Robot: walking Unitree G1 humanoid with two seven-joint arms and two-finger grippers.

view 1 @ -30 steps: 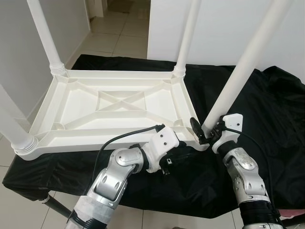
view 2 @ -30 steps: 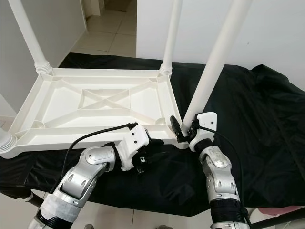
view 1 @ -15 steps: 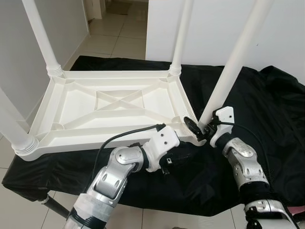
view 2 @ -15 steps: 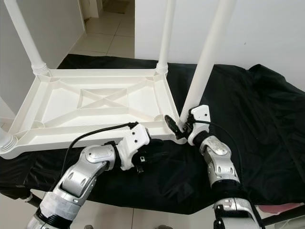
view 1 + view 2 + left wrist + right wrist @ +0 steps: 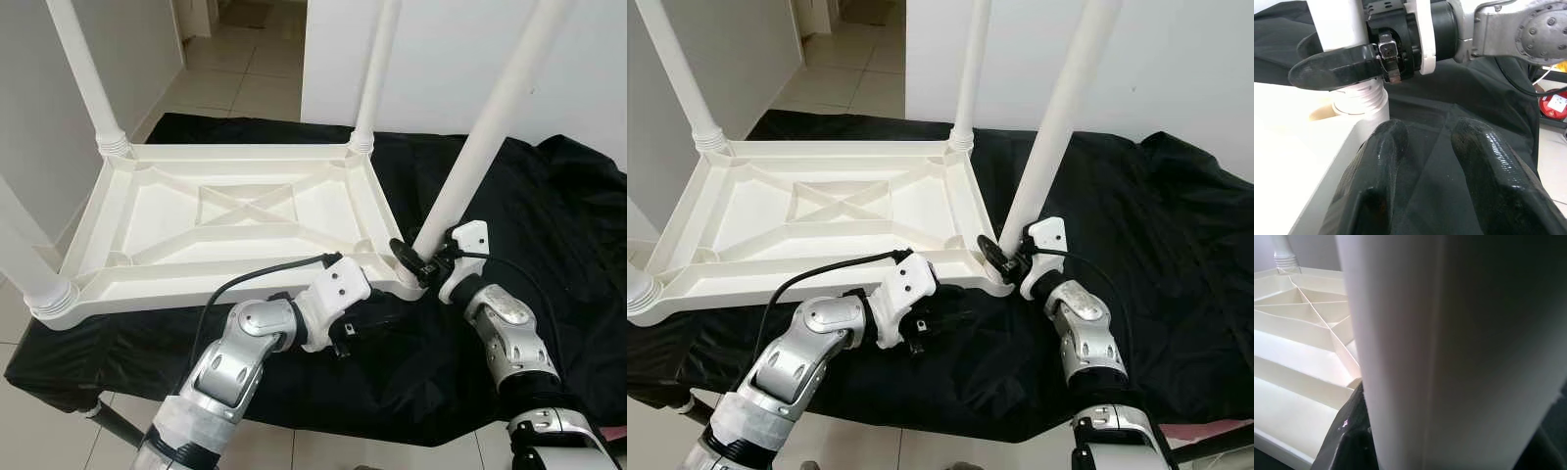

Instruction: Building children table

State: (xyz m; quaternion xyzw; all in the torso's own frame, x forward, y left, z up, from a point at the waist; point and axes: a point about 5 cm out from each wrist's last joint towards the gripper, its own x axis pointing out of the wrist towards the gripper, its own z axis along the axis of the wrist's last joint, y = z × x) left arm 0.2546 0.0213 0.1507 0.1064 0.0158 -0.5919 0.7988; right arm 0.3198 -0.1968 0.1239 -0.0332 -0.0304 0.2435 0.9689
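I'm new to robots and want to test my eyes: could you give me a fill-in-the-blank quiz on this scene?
1. The white table top lies ____ on the black cloth.
2. The right pincer grips a white ____ near its base.
3. The table top already has ____ other legs standing upright.
4. The left pincer holds ____.

Missing words: upside down; leg; three; nothing

The right gripper has turned around the near right table leg it clamps

Your head cameras look down over the upturned table; both wrist cameras sit close at its near-right leg.
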